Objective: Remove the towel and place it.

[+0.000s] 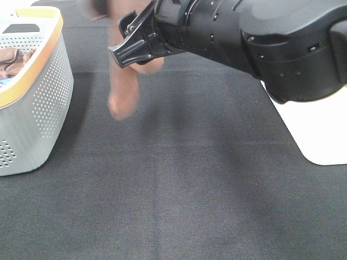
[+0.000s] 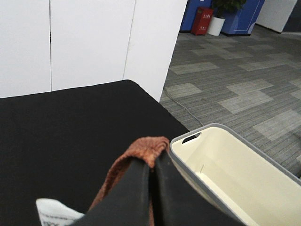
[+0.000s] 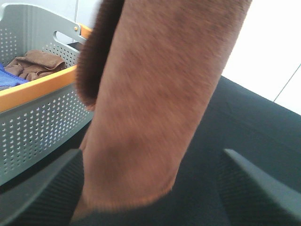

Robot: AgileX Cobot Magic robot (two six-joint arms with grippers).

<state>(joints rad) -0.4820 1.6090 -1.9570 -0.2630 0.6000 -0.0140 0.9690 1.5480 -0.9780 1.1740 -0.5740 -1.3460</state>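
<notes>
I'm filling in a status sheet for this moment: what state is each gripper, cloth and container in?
Left gripper: shut on the towel.
Right gripper: open, straddling the hanging towel without clasping it.
Towel: hanging from the left gripper, motion-blurred.
Brown cloth: bunched up inside the basket.
Basket: upright on the table, open-topped.
Bin: upright, open-topped, nothing visible inside.

Soft, even overhead light spreads over the black table (image 1: 190, 216), with soft shadows beside the grey basket (image 1: 38, 108) and under the arm and towel. The hanging towel (image 1: 122, 100) smears with motion blur in the high view and looms out of focus in the right wrist view. The white board (image 1: 325, 135) blows out to glare.
</notes>
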